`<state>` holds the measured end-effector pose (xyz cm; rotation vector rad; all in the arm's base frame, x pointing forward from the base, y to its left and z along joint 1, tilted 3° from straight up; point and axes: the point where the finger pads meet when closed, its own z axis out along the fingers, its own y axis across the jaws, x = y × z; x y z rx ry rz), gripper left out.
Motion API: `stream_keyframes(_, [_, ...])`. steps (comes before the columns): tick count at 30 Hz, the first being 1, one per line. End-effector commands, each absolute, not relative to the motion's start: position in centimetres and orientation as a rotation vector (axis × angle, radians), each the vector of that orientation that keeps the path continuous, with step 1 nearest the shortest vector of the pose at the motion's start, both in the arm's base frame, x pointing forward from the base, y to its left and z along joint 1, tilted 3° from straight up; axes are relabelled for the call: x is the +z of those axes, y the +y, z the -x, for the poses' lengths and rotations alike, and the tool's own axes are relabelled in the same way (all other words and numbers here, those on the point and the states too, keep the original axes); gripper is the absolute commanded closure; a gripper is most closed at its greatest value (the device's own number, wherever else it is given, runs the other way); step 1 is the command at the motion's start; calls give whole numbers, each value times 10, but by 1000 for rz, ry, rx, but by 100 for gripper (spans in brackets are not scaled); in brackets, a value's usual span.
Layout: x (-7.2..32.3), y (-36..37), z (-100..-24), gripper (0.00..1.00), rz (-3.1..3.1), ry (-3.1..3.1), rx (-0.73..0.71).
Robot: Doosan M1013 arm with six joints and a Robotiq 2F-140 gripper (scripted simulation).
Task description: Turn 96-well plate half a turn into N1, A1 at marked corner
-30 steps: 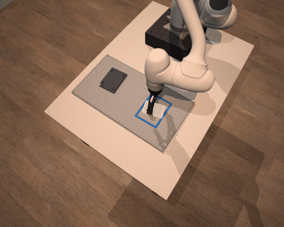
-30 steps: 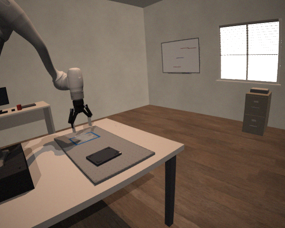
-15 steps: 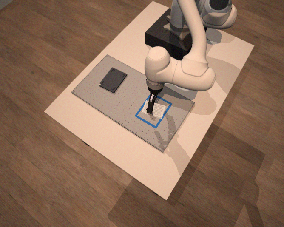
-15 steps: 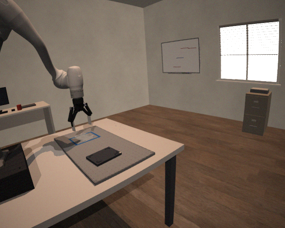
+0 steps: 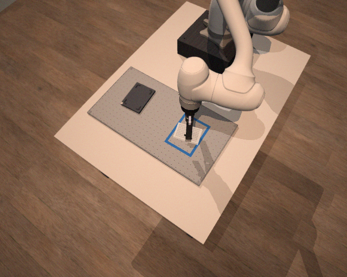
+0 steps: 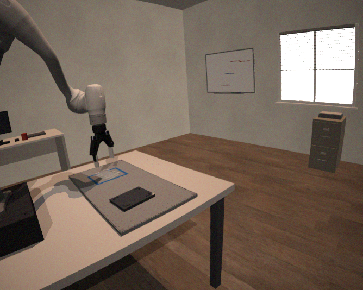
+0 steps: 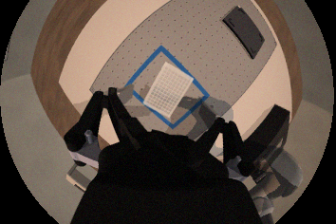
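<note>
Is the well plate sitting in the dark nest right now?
No: in the top view the plate lies inside the blue taped outline, while the dark nest stands apart with nothing on it.
</note>
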<state>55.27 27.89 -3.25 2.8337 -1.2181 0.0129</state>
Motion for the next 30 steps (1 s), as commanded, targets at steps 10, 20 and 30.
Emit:
stream_keyframes(10, [-32,279,-553,0,-3038,-567,-15])
stream_keyframes(20, [-32,279,-553,0,-3088,-158,-26])
stream_keyframes(30, [-32,279,-553,0,-3084,254,-35])
